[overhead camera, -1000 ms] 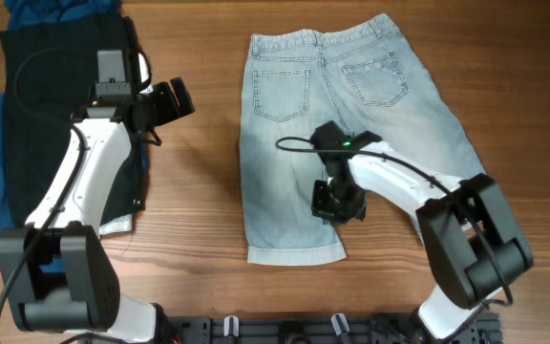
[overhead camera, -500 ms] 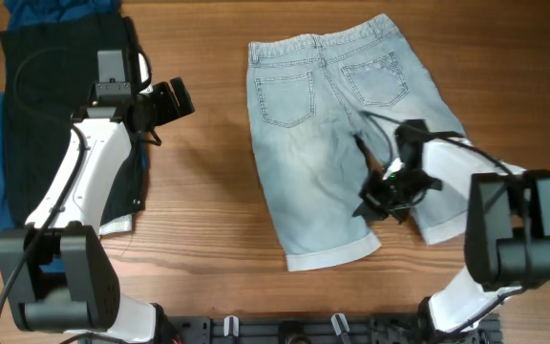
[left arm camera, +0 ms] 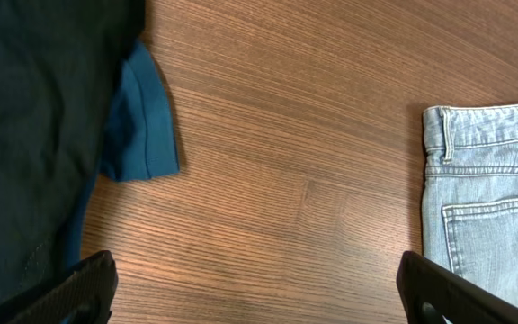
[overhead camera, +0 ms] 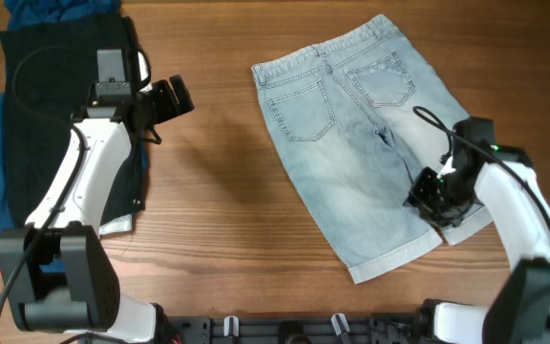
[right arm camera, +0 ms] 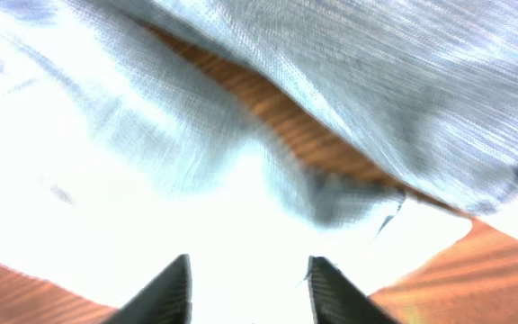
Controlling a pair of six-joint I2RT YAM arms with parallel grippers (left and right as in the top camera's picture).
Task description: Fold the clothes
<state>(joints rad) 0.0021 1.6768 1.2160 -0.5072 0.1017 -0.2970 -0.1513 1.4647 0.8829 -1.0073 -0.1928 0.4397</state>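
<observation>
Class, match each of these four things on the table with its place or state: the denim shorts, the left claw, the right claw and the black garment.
Things:
1. denim shorts
2. left claw
3. right claw
4. black garment

Places or states:
A. open, above bare table
B. in the pile at the far left corner
C. down at one leg of the shorts
D. spread out, back pockets facing up

Pairs: 1-D, 2-A, 3-C, 4-B

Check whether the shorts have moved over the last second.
Yes. The shorts pivoted: their leg ends swung right, farther from the black garment, while the waistband barely shifted.
</observation>
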